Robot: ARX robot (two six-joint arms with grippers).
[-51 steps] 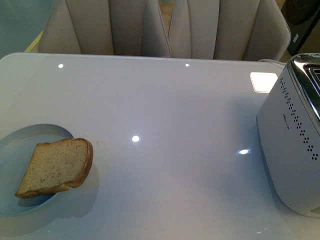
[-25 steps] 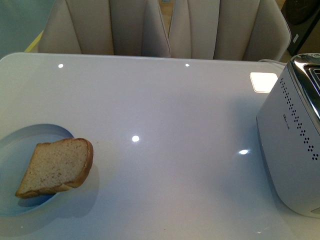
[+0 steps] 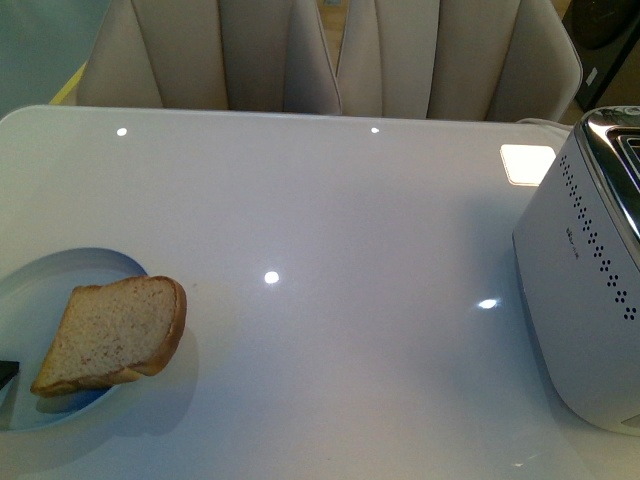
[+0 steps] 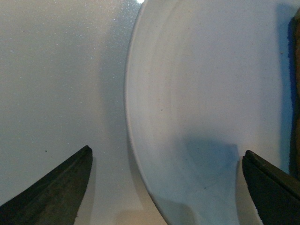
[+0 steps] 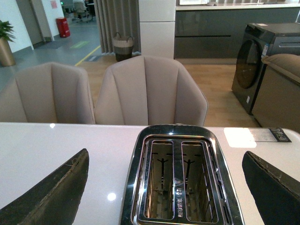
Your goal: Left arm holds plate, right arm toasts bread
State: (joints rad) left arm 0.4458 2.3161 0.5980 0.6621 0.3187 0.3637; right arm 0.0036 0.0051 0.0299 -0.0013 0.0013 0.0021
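Table: a glossy white table [image 3: 350, 220] with pale upholstered chairs [image 3: 330, 55] at its far edge.
Plate: the plate [image 3: 60, 270] sits flat at the near left of the table, partly cut off by the edge of the front view.
Bread: the bread [image 3: 115, 335] lies on the right side of the plate, with its rounded crust overhanging the rim towards the table's middle.
Toaster: a white toaster [image 3: 585, 310] with a chrome top stands at the near right, well apart from the plate. Both of its slots [image 5: 180, 178] are empty.
Left gripper: the left gripper [image 4: 166, 152] is spread wide with nothing held. One jaw is over bare table and the other over the plate, with the plate's rim [image 4: 129, 93] between them. Only a black corner of it shows in the front view.
Right gripper: the right gripper [image 5: 165, 154] hangs above the toaster, jaws wide apart and gripping nothing.
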